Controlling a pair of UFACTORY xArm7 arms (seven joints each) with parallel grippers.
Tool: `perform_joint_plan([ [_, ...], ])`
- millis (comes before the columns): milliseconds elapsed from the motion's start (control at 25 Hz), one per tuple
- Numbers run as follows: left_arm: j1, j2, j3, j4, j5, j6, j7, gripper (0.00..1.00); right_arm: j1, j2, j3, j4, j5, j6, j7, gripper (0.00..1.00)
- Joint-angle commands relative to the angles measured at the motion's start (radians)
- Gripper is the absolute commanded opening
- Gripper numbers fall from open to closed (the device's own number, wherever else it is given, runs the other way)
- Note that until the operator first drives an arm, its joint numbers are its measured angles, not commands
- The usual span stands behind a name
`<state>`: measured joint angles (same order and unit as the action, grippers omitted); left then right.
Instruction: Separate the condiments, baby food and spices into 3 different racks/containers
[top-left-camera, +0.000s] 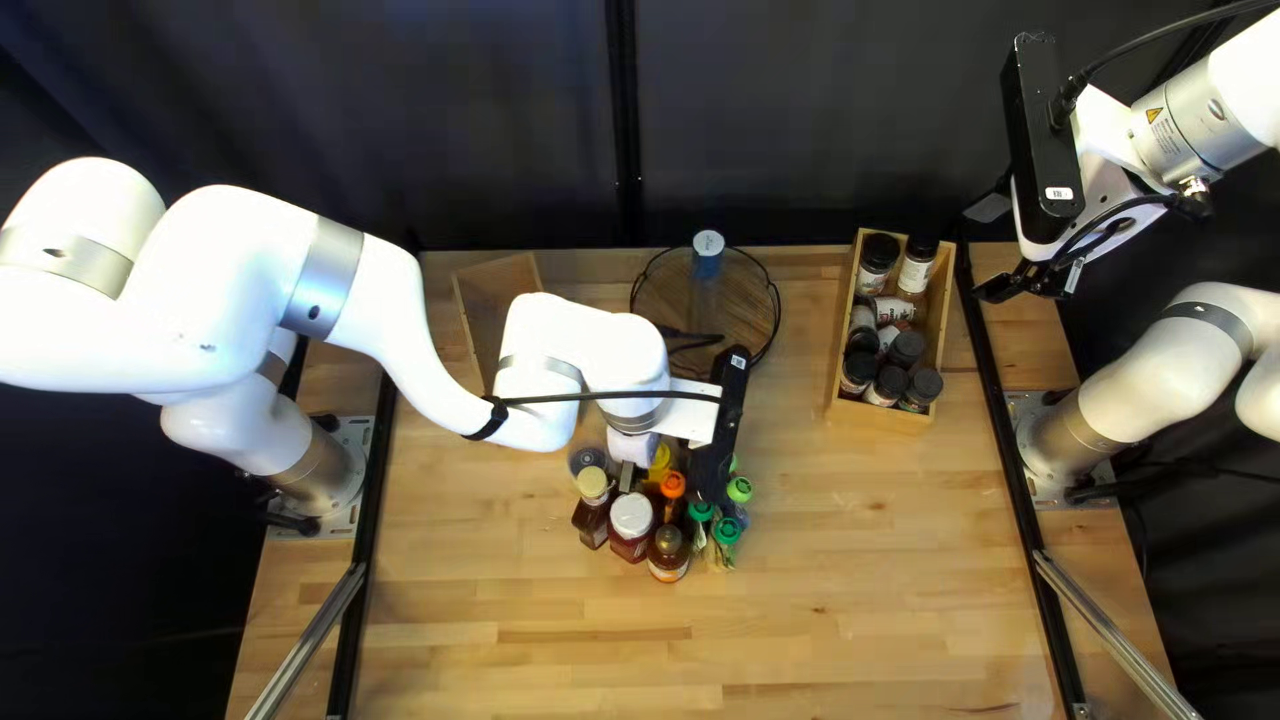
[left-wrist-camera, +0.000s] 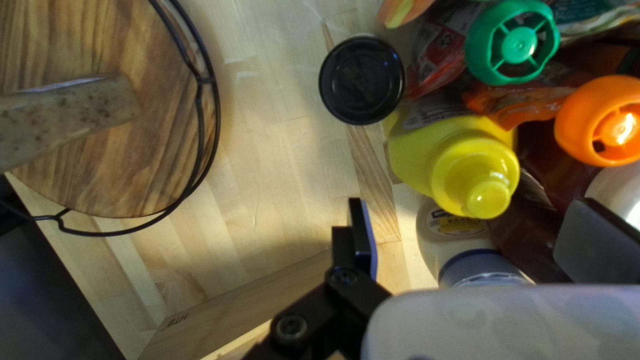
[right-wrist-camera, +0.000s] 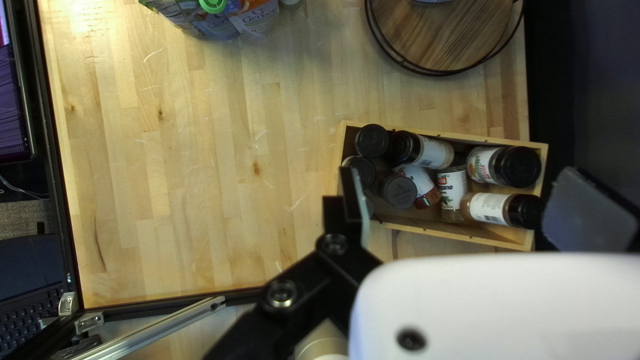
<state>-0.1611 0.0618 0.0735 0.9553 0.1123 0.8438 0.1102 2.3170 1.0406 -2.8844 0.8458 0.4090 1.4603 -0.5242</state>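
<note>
- Left wrist view: the left hand (left-wrist-camera: 475, 213) is open above the smooth yellow bottle (left-wrist-camera: 457, 163), apart from the round wooden tray (left-wrist-camera: 100, 173).
- Closing there could topple the slick, crinkled pouch (left-wrist-camera: 437, 60), packed close on the bottle's tray-distant side; the tapering shoulder might slip from a high grip.
- Top left view: the straight-sided wooden crate (top-left-camera: 880, 418) holds round-lidded spice jars (top-left-camera: 906, 348) right of the tray; the right hand (top-left-camera: 1024, 286), also open, hangs farther right.
</note>
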Motion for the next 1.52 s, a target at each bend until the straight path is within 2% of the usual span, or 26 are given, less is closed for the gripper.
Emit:
perform_joint_plan([
  [40, 0.003, 0.013, 0.002, -0.009, -0.007, -0.021, 0.004, 1.0, 0.0, 0.0, 0.0, 0.0, 0.0, 0.0, 0.0, 1.0],
  [160, 0.004, 0.019, 0.001, -0.015, -0.012, -0.034, 0.005, 1.0, 0.0, 0.0, 0.0, 0.0, 0.0, 0.0, 0.0, 1.0],
  [200, 0.003, 0.017, 0.001, -0.018, -0.013, -0.035, 0.005, 0.97, 0.0, 0.0, 0.0, 0.0, 0.0, 0.0, 0.0, 1.0],
  [240, 0.003, 0.016, 0.001, -0.019, -0.014, -0.036, 0.005, 0.74, 0.0, 0.0, 0.0, 0.0, 0.0, 0.0, 0.0, 1.0],
  [280, 0.003, 0.016, 0.001, -0.018, -0.014, -0.036, 0.004, 0.08, 0.0, 0.0, 0.0, 0.0, 0.0, 0.0, 0.0, 1.0],
  [320, 0.002, 0.017, 0.0, -0.017, -0.014, -0.036, 0.003, 0.0, 0.0, 0.0, 0.0, 0.0, 0.0, 0.0, 0.0, 1.0],
  [640, 0.01, -0.01, 0.008, 0.0, -0.013, 0.005, 0.023, 0.0, 0.0, 0.0, 0.0, 0.0, 0.0, 0.0, 0.0, 1.0],
  [800, 0.031, -0.078, 0.029, 0.047, 0.007, 0.127, 0.051, 0.0, 0.0, 0.0, 0.0, 0.0, 0.0, 0.0, 0.0, 1.0],
  [1000, 0.072, -0.134, 0.07, 0.1, 0.038, 0.225, 0.089, 0.0, 0.0, 0.0, 0.0, 0.0, 0.0, 0.0, 0.0, 1.0],
  [1280, 0.152, -0.136, 0.161, 0.132, 0.039, 0.215, 0.194, 0.0, 0.0, 0.0, 0.0, 0.0, 0.0, 0.0, 0.0, 1.0],
  [1520, 0.217, -0.047, 0.228, 0.177, 0.007, 0.154, 0.288, 0.0, 0.0, 0.0, 0.0, 0.0, 0.0, 0.0, 0.0, 1.0],
])
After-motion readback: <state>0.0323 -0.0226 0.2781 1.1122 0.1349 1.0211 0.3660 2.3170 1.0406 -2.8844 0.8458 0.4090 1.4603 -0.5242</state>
